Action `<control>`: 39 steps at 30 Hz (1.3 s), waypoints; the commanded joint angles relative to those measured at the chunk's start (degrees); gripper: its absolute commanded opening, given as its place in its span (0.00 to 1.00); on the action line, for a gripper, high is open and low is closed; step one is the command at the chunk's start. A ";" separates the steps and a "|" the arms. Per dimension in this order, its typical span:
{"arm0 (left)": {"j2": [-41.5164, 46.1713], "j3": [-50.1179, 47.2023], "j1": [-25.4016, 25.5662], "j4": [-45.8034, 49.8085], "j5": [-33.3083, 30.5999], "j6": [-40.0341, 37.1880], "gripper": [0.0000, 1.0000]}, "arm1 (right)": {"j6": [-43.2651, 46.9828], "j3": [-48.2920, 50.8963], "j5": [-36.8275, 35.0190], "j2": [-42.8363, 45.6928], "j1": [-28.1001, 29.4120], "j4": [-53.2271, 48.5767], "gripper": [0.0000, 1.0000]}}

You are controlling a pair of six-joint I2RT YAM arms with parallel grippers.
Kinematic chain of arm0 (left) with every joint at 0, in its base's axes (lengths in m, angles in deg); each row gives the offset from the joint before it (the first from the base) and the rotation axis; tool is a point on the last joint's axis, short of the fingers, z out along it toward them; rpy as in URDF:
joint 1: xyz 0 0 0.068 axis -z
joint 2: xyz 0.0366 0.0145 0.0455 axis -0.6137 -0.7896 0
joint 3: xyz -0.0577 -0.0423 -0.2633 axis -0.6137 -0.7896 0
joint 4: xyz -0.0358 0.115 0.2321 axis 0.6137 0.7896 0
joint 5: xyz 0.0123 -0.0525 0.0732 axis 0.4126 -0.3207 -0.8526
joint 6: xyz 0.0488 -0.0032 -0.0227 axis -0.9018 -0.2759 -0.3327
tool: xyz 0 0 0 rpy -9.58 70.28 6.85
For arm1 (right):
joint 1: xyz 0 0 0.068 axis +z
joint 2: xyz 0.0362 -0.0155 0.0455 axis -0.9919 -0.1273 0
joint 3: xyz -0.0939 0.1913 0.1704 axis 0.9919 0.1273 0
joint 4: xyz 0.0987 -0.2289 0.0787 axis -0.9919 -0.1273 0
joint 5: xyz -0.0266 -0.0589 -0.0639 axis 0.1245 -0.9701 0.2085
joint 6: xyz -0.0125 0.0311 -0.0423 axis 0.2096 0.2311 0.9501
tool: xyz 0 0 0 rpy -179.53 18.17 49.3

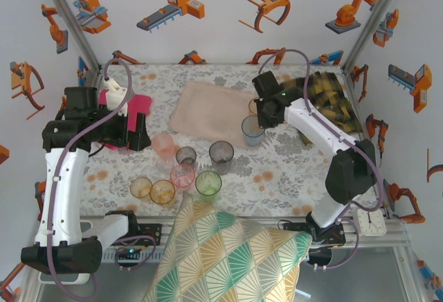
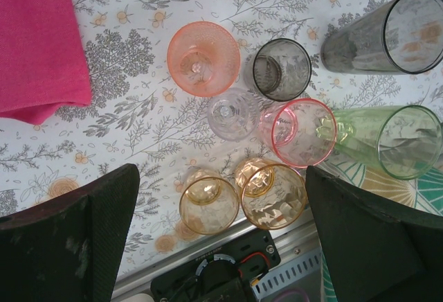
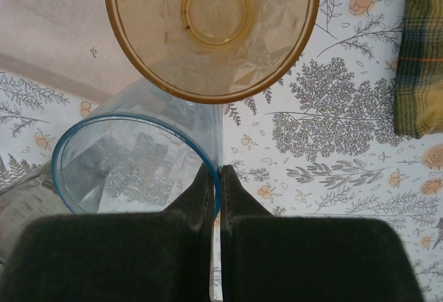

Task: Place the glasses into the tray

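- My right pincer (image 3: 217,174) is clenched on the right rim of the blue glass (image 3: 128,160), one finger inside the wall and one outside.
- That's a thin lip grip, so I'd lift straight up, keep the glass level and go slowly. A light tumbler held this way could swing or slip.
- The blue glass stands at the near right corner of the tray (image 3: 48,25), so the carry looks short. I'd set it down well inside the tray's edge before letting go.
- An amber glass (image 3: 214,25) sits at the tray's right edge. I can't tell if it's on the tray, and I'd steer clear of it.
- My left pincer (image 2: 221,191) hangs released, jaws wide, beside the other glasses (image 2: 303,132), which are bunched on the tray's near side.
- Those are see-through plastic in pink, grey, green, amber and clear, all standing off the tray.
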 commanded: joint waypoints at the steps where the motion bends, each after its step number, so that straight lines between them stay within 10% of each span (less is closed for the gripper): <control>1: 0.72 -0.39 -0.44 1.00 0.67 -0.71 0.97 | 0.34 -1.24 0.77 0.00 -0.44 1.58 0.00; 39: -0.69 1.73 2.56 0.88 -0.99 -2.26 0.97 | 1.85 -3.67 3.56 2.53 -0.60 -2.37 0.38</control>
